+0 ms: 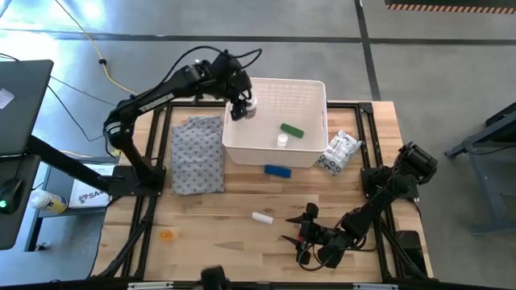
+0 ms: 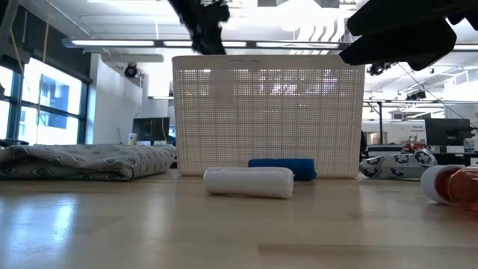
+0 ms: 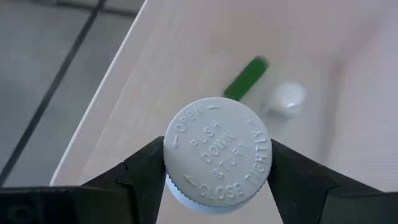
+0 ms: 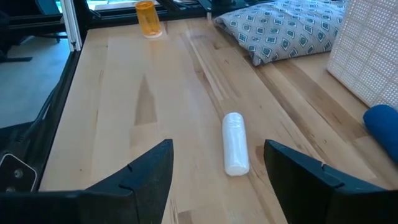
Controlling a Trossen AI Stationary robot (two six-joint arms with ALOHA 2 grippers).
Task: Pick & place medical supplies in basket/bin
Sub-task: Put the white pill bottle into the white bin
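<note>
My left gripper (image 1: 244, 107) hangs over the left part of the white slotted basket (image 1: 286, 81), shut on a white pill bottle (image 3: 217, 152) with a push-down cap. In the basket lie a green tube (image 1: 292, 130) and a small white bottle (image 1: 282, 140). A blue block (image 1: 277, 170) lies on the table against the basket's near wall. A white roll (image 1: 262, 217) lies nearer the front, and a crinkly packet (image 1: 339, 151) sits at the basket's right. My right gripper (image 1: 302, 229) waits open near the front right, pointing at the roll (image 4: 235, 143). My left gripper pinches the pill bottle at its cap, one finger on each side of the ribbed cap rim (image 3: 174, 162). The fingers slant down from the table's left. The cap's top faces back toward the wrist. The bottle is lifted clear, above the inside of the basket.
A folded grey patterned cloth (image 1: 197, 153) lies left of the basket. An orange pill bottle (image 1: 166, 234) stands near the front left. A red bottle (image 2: 455, 183) lies by my right gripper. Bare wood stretches between the cloth and the roll.
</note>
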